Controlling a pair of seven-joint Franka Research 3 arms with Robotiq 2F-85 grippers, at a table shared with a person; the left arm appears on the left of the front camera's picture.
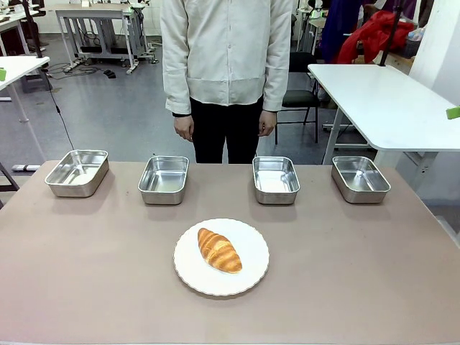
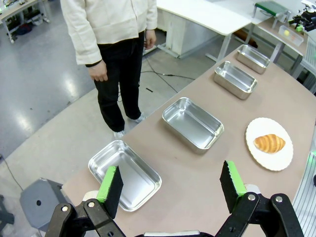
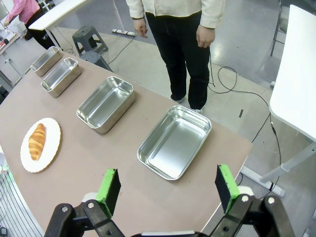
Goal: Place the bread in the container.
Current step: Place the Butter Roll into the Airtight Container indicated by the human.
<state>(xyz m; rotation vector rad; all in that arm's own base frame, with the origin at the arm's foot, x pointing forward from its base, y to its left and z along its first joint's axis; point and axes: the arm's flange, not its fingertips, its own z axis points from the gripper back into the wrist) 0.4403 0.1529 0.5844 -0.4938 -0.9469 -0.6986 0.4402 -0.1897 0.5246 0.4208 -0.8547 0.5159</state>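
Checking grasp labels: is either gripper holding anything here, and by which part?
Nothing is held. Both the left gripper and right gripper are open and empty; the croissant lies on its plate.

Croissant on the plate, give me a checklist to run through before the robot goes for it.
1. Croissant lies free on the plate: ok.
2. Left end effector open, empty: ok.
3. Right end effector open, empty: ok.
4. Four trays empty: ok.
5. Person's hands off the table: ok.
6. Which tray is meant: cannot tell.
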